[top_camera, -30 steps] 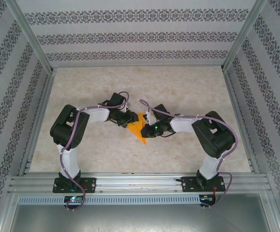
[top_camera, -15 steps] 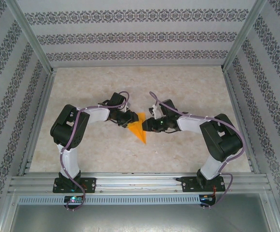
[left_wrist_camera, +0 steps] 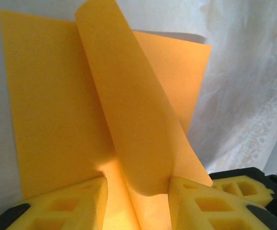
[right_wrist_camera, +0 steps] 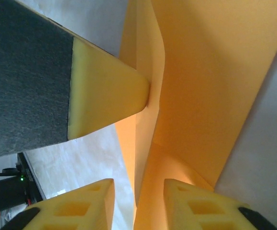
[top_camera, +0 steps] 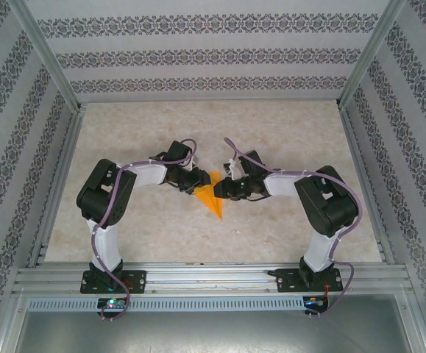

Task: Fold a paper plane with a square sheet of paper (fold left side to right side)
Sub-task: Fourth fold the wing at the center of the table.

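The orange paper (top_camera: 211, 198) lies at the table's (top_camera: 286, 132) middle; it looks light, limp and easily creased, so pinch it near an edge. Your left gripper (top_camera: 197, 183) reaches there low, elbow bent, jaws parted astride a raised flap. Your right gripper (top_camera: 223, 190) mirrors it, jaws parted too.

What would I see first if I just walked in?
The bright orange paper, folded to a point, in the middle of the pale table. The left gripper and right gripper meet at it from either side, a raised flap standing between their yellow fingers.
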Tool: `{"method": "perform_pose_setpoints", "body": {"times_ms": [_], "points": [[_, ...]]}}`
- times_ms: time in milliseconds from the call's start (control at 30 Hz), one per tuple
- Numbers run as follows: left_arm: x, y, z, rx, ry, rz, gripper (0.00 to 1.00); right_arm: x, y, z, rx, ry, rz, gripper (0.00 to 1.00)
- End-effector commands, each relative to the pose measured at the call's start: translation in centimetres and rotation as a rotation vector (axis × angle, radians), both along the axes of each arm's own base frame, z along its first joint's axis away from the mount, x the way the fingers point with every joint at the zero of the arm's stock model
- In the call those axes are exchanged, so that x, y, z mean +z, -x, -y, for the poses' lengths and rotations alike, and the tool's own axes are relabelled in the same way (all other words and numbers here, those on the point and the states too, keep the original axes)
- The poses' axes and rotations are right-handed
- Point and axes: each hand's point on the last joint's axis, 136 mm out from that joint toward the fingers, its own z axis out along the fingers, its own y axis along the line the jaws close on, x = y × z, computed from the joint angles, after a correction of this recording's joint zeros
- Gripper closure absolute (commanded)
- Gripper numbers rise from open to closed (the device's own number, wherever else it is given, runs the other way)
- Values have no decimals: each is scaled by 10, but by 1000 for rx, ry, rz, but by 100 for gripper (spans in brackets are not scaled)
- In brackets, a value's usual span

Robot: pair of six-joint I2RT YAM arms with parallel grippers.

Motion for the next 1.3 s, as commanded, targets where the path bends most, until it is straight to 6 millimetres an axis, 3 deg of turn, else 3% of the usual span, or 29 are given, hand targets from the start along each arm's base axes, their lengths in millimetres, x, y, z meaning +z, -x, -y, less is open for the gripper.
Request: {"method": "perform_pose_setpoints", "body": {"times_ms": [0, 133, 367, 1267], "points": [[-32, 21, -11, -8, -102, -83, 60, 5, -3, -10, 21, -29, 14, 74], [-31, 20, -11, -8, -101, -82, 60, 0, -3, -6, 13, -8, 12, 88], [-32, 22, -13, -9, -109, -85, 60, -6, -3, 4, -3, 44, 21, 96], [-32, 22, -13, -11, -113, -86, 60, -20, -11, 18, -36, 137, 26, 97]]}}
